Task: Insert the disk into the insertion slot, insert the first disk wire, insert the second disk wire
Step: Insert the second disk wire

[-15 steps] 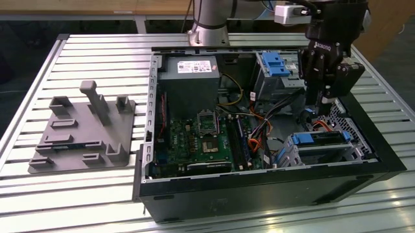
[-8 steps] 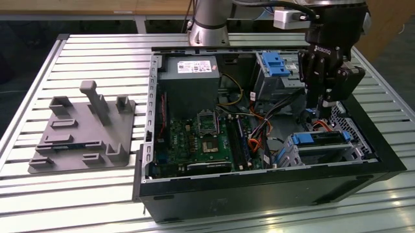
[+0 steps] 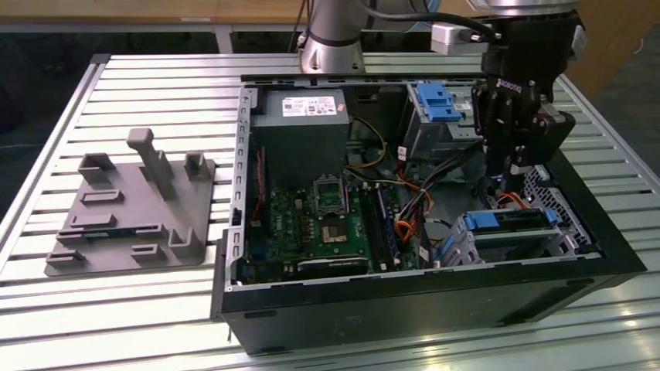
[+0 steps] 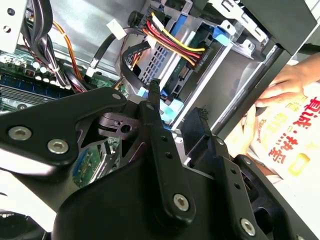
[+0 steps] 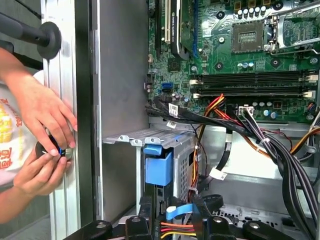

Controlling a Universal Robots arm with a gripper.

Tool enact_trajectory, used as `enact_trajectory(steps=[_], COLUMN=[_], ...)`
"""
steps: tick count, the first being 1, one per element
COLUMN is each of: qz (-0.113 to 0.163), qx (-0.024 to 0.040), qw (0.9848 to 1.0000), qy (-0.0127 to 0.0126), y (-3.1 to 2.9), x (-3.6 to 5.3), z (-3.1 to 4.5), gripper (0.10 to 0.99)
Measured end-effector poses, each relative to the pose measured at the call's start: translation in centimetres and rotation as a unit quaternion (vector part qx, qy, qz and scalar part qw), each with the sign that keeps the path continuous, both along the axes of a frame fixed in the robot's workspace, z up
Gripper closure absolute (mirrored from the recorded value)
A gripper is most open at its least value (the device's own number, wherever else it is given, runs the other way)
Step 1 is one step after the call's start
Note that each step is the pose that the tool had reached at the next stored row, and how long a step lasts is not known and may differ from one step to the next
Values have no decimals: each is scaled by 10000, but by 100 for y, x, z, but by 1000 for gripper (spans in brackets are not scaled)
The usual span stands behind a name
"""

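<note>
The disk [image 3: 512,222], silver in a bright blue carrier [image 5: 158,170], lies inside the insertion slot [image 3: 521,251], a silver cage at the front of the open computer case on the exterior view's right. A bundle of red, yellow and black wires [image 4: 172,42] runs to a plug at the disk's end. My black gripper [image 3: 508,182] reaches down into the case just above the disk. A flat blue wire [image 5: 177,210] lies between the fingers, and the gripper [image 5: 172,202] is partly open.
A taller grey bay with a blue latch [image 3: 438,108] stands behind the gripper. Loose cable bundles [image 5: 280,155] cross the green motherboard [image 3: 330,224]. A person's hands [image 5: 45,150] hold something small beside the case, at the table's edge. A grey fixture plate [image 3: 129,212] lies on the slatted table [image 3: 154,85].
</note>
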State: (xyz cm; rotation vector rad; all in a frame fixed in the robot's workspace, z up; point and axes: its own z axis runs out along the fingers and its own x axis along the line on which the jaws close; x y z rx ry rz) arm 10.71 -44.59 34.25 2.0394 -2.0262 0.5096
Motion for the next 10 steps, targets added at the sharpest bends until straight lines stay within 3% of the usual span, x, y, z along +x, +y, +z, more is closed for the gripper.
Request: enact_trajectory(steps=[9, 10], qz=[-50, -51], qx=[-5, -6], qw=[10000, 10000], qy=[0, 0], y=[0, 0], x=[-2, -2], z=[-13, -14], gripper=[651, 722])
